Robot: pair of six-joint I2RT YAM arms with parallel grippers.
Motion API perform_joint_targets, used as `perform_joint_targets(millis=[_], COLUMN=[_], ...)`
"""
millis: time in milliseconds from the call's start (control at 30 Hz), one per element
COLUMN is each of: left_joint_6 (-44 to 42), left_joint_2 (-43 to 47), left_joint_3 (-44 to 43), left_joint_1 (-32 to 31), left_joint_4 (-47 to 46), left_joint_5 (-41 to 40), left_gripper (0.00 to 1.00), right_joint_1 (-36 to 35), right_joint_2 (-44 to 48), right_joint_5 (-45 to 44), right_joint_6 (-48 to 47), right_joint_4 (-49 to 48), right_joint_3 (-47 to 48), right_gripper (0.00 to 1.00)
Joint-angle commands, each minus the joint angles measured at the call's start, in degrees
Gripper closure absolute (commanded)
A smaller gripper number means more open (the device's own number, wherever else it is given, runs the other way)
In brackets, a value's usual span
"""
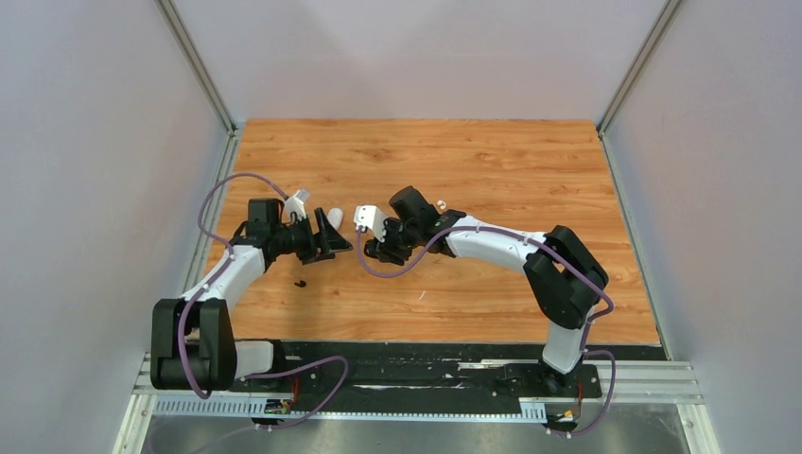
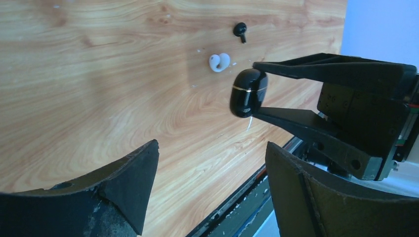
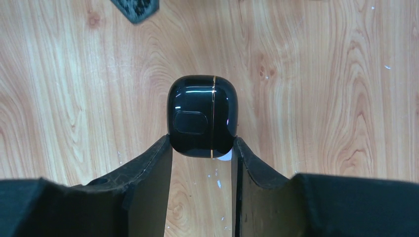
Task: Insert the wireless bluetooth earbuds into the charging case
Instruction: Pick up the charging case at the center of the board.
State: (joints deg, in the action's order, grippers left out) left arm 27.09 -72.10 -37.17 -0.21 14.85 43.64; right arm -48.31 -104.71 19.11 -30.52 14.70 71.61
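- Closest to the left wrist camera, the left pincer (image 2: pixel 211 148) stands spread wide. Its two black wedge-shaped fingers (image 2: pixel 123 187) are far apart and nothing lies between them.
- Ahead of that open gap, past the fingertips, a tiny curled white plastic earbud (image 2: pixel 219 62) lies on the light-brown wood-grain table top (image 2: pixel 99 89).
- Farther out from the left pincer and slightly to the right, a tiny glossy black plastic earbud (image 2: pixel 240 30) also lies on the wood. It is near the white one but not touching it.
- Right of both, a glossy black pebble-shaped charging case (image 3: pixel 197 113) with a thin gold seam line is pinched in the right pincer (image 3: pixel 201 145).
- One finger presses each side of the case's lower half, and the rest of the case sticks out beyond the fingertips.
- Only the thin seam line shows along the case, with no gap.
- A small white speck shows at the case's lower right edge in the right wrist view; what it is cannot be told.
- From overhead, the two pincers point toward each other, near but apart.
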Motion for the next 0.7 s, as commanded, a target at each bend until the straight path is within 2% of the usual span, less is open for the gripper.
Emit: perform_joint_targets(millis=[0,133,400,667], left_joint_6=[-1.59,0.57,0.77,1.97], left_joint_2=[-1.54,-3.25,-6.76,-10.36], left_joint_3=[0.00,0.74,-0.79,-2.07], left_joint_1=[-2.01,-2.70,-4.64,-6.62], left_joint_4=[-7.22,-12.71,-13.90,-17.60], left_joint_5=[4.66,9.22,10.59,13.83], left_gripper=[0.16,0.22,0.26,0.35], right_joint_1=[-0.56,-0.56,-0.56,-0.74], right_joint_2=[1.62,1.57,1.26,1.34], right_joint_5=[2.14,2.00,2.97,4.18], right_joint_6=[-0.40,-0.70,0.94,1.89], right_joint_4=[-2.02,-2.04,-2.03,-1.87], right_joint_3=[0.58,1.67,4.17,5.29], right_gripper=[0.99,0.99,0.99,0.98])
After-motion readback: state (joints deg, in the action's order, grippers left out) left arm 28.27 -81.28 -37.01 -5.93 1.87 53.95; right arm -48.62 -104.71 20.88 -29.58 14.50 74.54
